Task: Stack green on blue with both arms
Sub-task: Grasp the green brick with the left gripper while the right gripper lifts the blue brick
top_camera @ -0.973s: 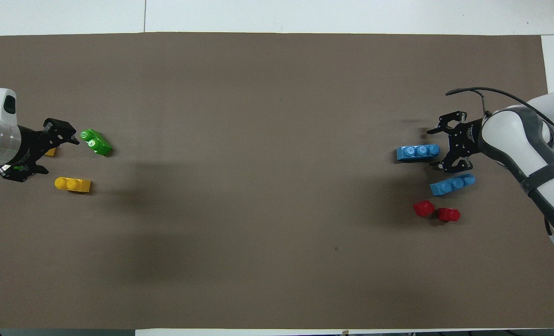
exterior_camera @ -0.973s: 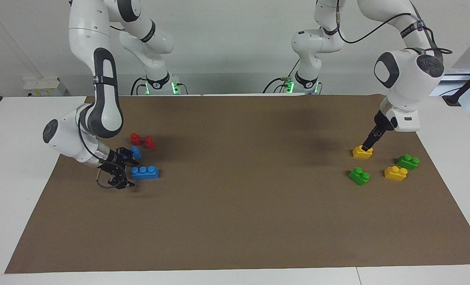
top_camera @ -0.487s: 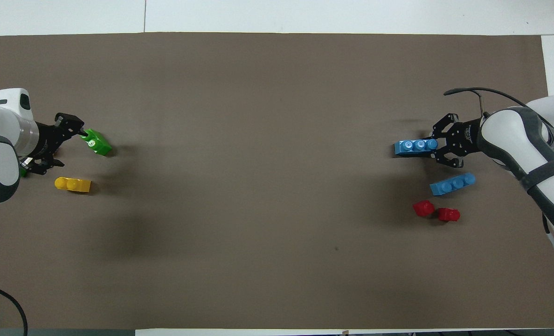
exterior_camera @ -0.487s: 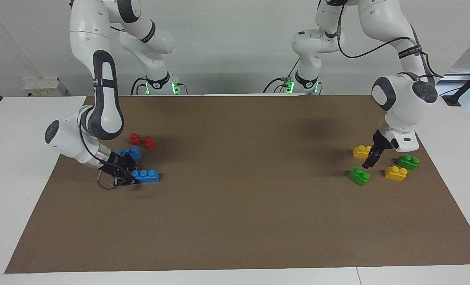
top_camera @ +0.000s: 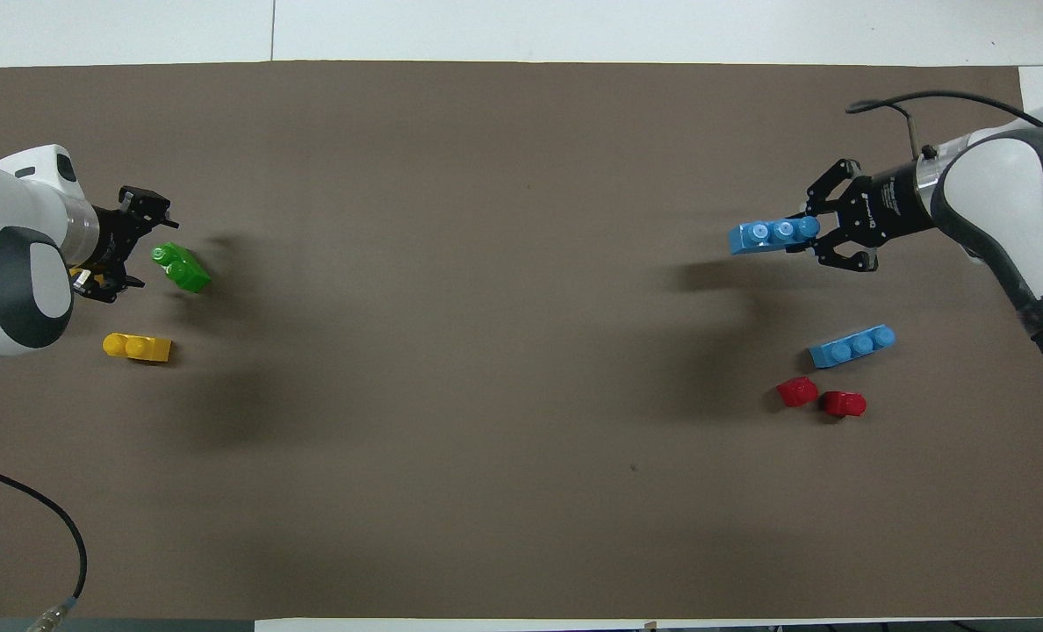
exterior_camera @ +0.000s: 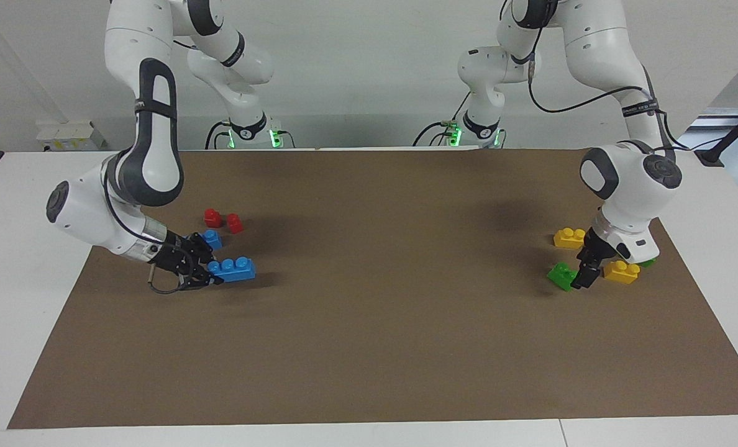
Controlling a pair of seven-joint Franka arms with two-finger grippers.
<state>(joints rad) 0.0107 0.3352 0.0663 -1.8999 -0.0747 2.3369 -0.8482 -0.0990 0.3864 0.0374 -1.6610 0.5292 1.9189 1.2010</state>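
The right gripper (exterior_camera: 210,273), a black two-finger unit on the white jointed right arm, is clamped on one end of the long blue plastic three-stud brick (exterior_camera: 234,269) and holds it level just above the brown table mat (exterior_camera: 369,347) (a shadow lies on the mat under the brick). The second long blue three-stud brick (exterior_camera: 209,238) lies on the mat beside the two small red plastic pieces (exterior_camera: 223,220), at the right arm's end of the table. At the left arm's end, the small bright light-green plastic two-stud brick (exterior_camera: 561,275) rests on the mat. The left gripper (exterior_camera: 583,275), also black and two-fingered, is low beside this brick with its jaws wide and nothing between them; contact cannot be determined. One yellow plastic two-stud brick (exterior_camera: 569,238) lies nearer to the robots than the light-green brick. A second yellow two-stud brick (exterior_camera: 622,272) lies just beside the gripper. A darker green brick (exterior_camera: 646,263) is mostly hidden by the left arm's wrist.
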